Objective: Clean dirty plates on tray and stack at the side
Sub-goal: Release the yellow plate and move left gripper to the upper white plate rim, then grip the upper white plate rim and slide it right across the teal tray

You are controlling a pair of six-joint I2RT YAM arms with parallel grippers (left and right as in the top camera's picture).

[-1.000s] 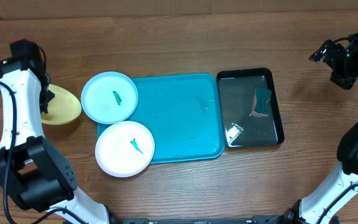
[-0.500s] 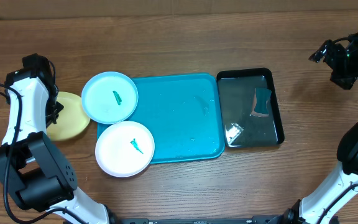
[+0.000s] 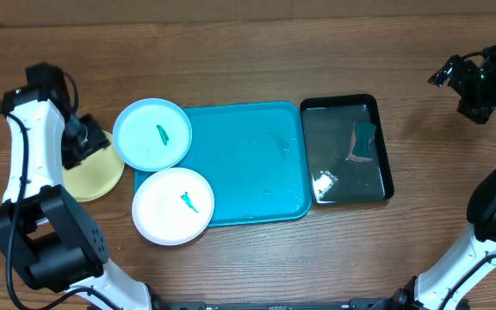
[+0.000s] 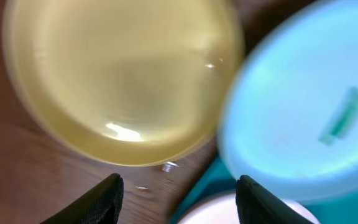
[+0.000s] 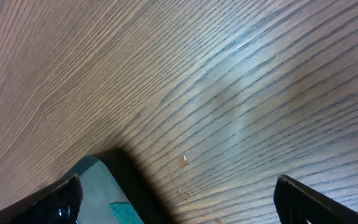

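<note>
Plates lie at the left of the overhead view, two of them overlapping the turquoise tray (image 3: 257, 172), which fills the middle of the frame. The pale blue plate (image 3: 152, 133) covers the tray's upper left corner and hangs out over the wooden surface (image 3: 231, 52). It carries a short green streak (image 3: 162, 135) near its centre. The white plate (image 3: 173, 206) covers the tray's lower left corner, just below the blue one, and bears a green smear (image 3: 188, 201). The yellow-green plate (image 3: 89, 176) lies off the tray, flat on the surface at the far left. Its right edge meets the blue plate's rim, and its upper part is hidden under the left tool (image 3: 83, 142).

In the left wrist view that tool (image 4: 179, 182) stands with its two dark fingers (image 4: 107, 199) apart at the bottom of the frame and nothing between them. Beyond them the yellow-green plate (image 4: 120, 81) fills the upper left, blurred, with a glint on its face. The pale blue plate (image 4: 303, 118) fills the right.

The black tray (image 3: 384, 142) sits just to the right of the turquoise one, their long sides close together. It holds a shiny film and a teal and brown piece (image 3: 364, 140) in its upper right part.

The right tool (image 3: 472, 82) hangs at the upper right of the overhead frame, well apart from both trays. In the right wrist view it (image 5: 178, 183) is spread wide, holding nothing, over bare wood, with a corner of the black tray (image 5: 126, 174) at the lower left.
</note>
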